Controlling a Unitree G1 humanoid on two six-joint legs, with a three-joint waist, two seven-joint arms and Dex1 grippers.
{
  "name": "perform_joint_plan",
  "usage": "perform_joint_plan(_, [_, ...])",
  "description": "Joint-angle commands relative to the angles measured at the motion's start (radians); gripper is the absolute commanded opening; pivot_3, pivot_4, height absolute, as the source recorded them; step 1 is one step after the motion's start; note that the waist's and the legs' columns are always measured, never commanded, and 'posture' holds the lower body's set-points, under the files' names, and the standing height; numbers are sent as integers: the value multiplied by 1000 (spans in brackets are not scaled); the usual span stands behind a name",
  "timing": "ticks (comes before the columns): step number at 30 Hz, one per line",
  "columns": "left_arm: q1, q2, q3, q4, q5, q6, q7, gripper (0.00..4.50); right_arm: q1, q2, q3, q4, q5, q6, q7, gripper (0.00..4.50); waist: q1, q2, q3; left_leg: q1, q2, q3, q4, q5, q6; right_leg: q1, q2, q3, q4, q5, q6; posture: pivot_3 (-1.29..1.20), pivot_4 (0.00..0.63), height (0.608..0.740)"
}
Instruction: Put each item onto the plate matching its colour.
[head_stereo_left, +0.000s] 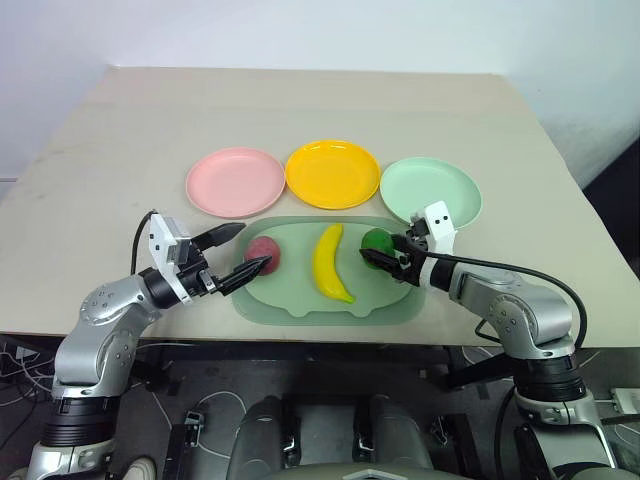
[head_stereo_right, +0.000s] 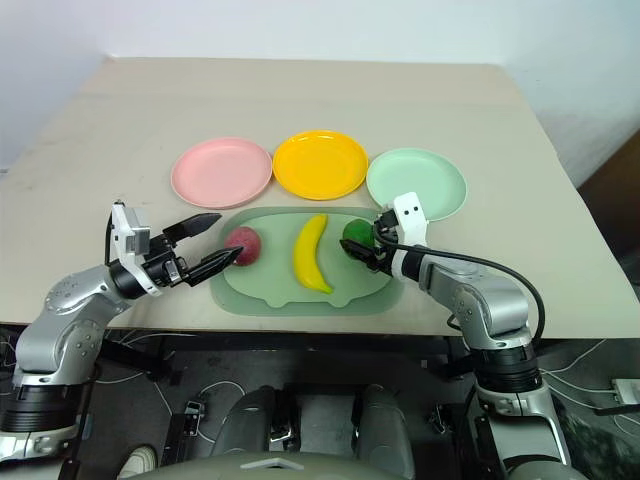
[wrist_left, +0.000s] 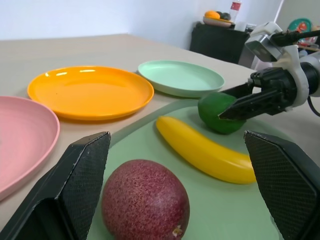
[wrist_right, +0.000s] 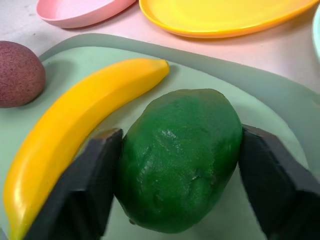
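Two head views down over the table (head_stereo_left: 120, 130); wrist views low, close, sharing the tray (wrist_left: 225, 210).

We find no text, label, brand, number or sign that can be read anywhere in these views. A bottle stands on a dark cabinet far behind the bench in the left wrist view, and it bears a red label, but we cannot make out anything printed on it.
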Motion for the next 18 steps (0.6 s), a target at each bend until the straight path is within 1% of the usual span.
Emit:
perform_joint_plan(1, [-19, 16, 16, -8, 7, -17, -9, 4500, -19, -33, -52, -72, 41, -3, 46, 3067, 0, 0, 0, 0, 0, 0, 0, 0, 0, 0, 0, 0, 0, 0, 0, 0, 150, 695])
perform_joint_plan(5, [-22, 11, 14, -8, 11, -20, -6, 4500, -89, -43, -124, -97, 89, -9, 54, 3062, -1, 0, 0, 0, 0, 0, 0, 0, 0, 0, 0, 0, 0, 0, 0, 0, 150, 695])
perform_joint_plan(8, [-24, 6, 13, -18, 12, -17, 3, 4500, -173, -51, -147, -17, 47, -45, 28, 3062, -2, 0, 0, 0, 0, 0, 0, 0, 0, 0, 0, 0, 0, 0, 0, 0, 150, 695])
perform_joint_plan(11, [-23, 2, 11, -41, 9, -5, 21, 4500, -263, -68, -135, 143, -27, -115, 29, 3062, -2, 0, 0, 0, 0, 0, 0, 0, 0, 0, 0, 0, 0, 0, 0, 0, 150, 695])
perform_joint_plan(13, [-20, -1, 12, -52, 11, -4, 34, 4500, -345, -79, -89, 342, -133, -201, 6, 3062, -3, 0, 0, 0, 0, 1, 0, 0, 0, 0, 0, 0, 0, 0, 0, 0, 150, 695])
perform_joint_plan(16, [-13, -2, 15, -62, 12, -4, 45, 4500, -421, -86, -32, 538, -239, -279, 11, 3062, -3, 0, 0, 0, -1, 2, 0, 0, 0, -1, 0, 0, 0, 0, 0, 0, 150, 695])
perform_joint_plan(18, [-2, -2, 19, -77, 10, -1, 56, 4500, -482, -77, -16, 695, -294, -344, 7, 3062, -8, 0, 0, 0, 0, 2, 0, 0, 0, -1, 0, 1, 1, 0, 0, 0, 150, 695])
